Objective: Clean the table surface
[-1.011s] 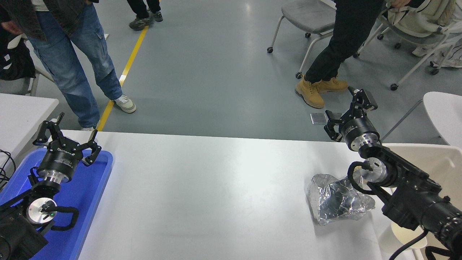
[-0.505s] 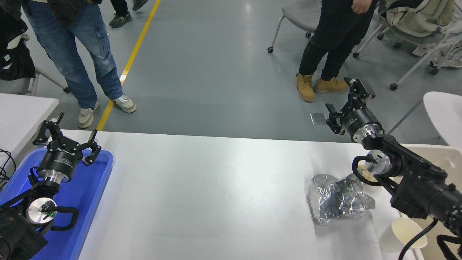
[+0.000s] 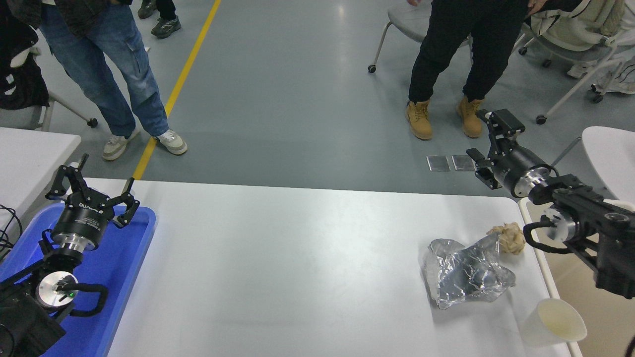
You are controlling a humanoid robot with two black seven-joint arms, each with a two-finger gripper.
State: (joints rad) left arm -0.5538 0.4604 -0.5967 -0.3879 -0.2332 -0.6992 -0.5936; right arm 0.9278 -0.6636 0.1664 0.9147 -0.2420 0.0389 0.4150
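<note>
The wide white-grey matte table surface (image 3: 297,258) fills the lower frame beneath a grey floor where three people stand; a blue plastic tray (image 3: 121,267) sits at its left end under the parked left gripper (image 3: 94,186), whose fingers are spread and empty. Near the right edge lie a crumpled foil wrapper (image 3: 464,275), a white paper cup (image 3: 553,323) and a small beige paper wad (image 3: 508,238). The right gripper (image 3: 491,144) hangs beyond the far right corner, jaws apart, touching nothing.

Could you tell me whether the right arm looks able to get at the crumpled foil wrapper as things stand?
Probably yes. The foil wrapper lies uncovered near the table's right edge. The right gripper, open, is raised beyond the far corner, with only a paper wad beside the wrapper and a cup nearer, neither blocking it.
</note>
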